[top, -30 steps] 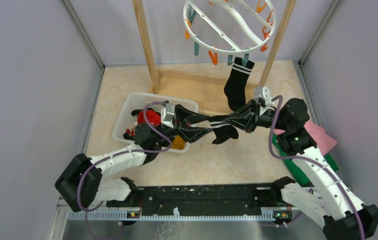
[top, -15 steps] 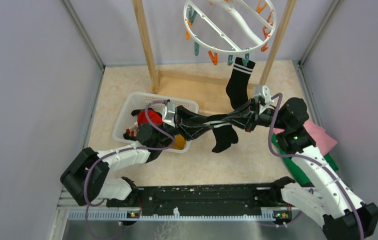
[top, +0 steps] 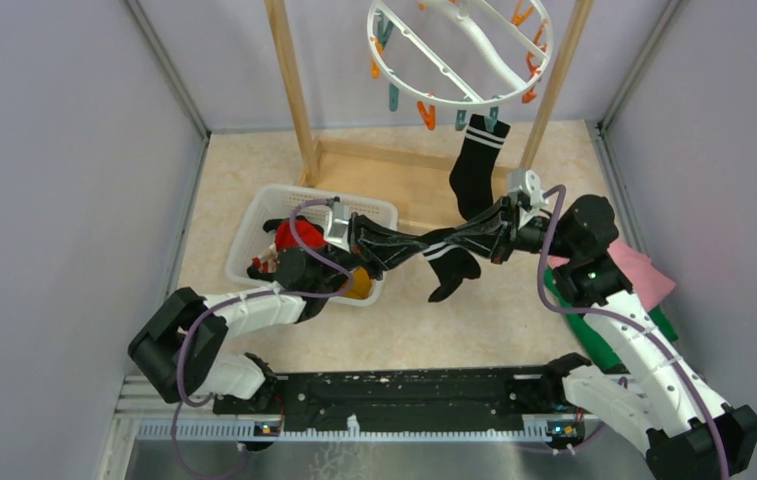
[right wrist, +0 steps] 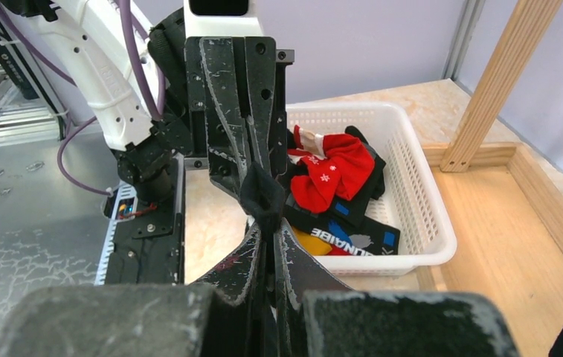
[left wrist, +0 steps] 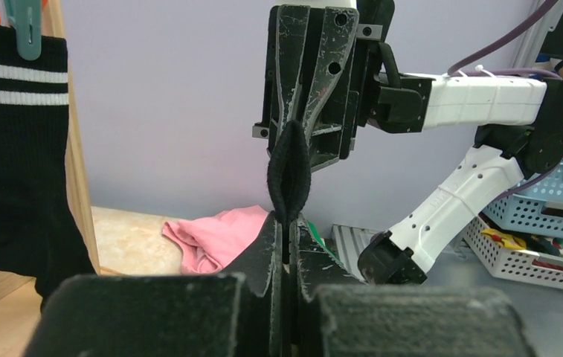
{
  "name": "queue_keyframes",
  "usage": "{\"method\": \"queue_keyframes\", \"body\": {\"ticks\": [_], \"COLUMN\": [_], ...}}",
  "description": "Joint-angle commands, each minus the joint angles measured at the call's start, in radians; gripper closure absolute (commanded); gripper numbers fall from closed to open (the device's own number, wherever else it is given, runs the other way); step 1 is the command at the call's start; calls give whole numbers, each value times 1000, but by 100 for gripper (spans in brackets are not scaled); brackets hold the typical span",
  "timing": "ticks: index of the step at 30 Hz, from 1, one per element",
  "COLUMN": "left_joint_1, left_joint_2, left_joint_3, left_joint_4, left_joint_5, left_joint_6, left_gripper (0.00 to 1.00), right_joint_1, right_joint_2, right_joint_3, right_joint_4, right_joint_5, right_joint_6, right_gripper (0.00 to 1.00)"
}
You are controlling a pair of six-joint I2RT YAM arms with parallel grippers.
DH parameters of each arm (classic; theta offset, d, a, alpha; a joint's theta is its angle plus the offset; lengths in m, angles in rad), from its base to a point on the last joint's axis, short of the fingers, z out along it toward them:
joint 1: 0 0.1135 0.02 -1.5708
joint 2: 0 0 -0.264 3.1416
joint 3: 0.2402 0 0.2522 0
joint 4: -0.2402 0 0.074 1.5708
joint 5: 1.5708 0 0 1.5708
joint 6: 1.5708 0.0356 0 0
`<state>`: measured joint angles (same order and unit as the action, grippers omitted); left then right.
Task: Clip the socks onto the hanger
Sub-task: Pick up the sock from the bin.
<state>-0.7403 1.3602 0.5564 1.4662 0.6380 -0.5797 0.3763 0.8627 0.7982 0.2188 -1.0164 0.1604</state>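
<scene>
Sock (top: 451,272), black with white stripes, stretches in midair above the table (top: 254,170), left tool (top: 394,250) and right tool (top: 459,240) each clenched on it; hanger (top: 451,98), cropped at top, holds another striped sock (top: 476,170).

The beige worktop (top: 424,330) bears a white basket (top: 244,235), a wooden rack (top: 384,155), a pink cloth (top: 644,270) and a green cloth (top: 594,338).

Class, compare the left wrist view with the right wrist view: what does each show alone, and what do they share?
Left wrist only: a striped sock hanging from a teal peg, and a pink cloth. Right wrist only: a white basket holding a red sock. Both: a black sock stretched between the left gripper and right gripper, jaws shut on it.
</scene>
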Motion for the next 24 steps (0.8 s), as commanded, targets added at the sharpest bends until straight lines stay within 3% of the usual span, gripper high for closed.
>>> {"method": "queue_keyframes", "body": {"ticks": [1,4,7,12,19,24], "left_joint_1": [-4,3,10,12,22,28], "left_joint_2": [9,-9,-54,-154,-207,-195], "left_joint_3": [26,12,10,49,68,83], "left_joint_4": [128,104,-8,-332,-481,-504], "left_joint_5": [15,9,13,13,18,28], "left_joint_6": [-2,33,119,318,458,481], "left_gripper": [100,100,100,100,100,100], "right_joint_1": [-7,-7,-9,-29,-43,-43], "right_joint_2": [2,0,-10,-40,-72,-18], "right_joint_3": [15,17,26,42,17,33], "right_joint_4": [41,31,-9,-72,31,92], "right_joint_5": [8,13,27,67,259,341], "right_joint_6": [10,3,-27,-101,-156,-218], "right_gripper": [100,100,84,57,28,22]}}
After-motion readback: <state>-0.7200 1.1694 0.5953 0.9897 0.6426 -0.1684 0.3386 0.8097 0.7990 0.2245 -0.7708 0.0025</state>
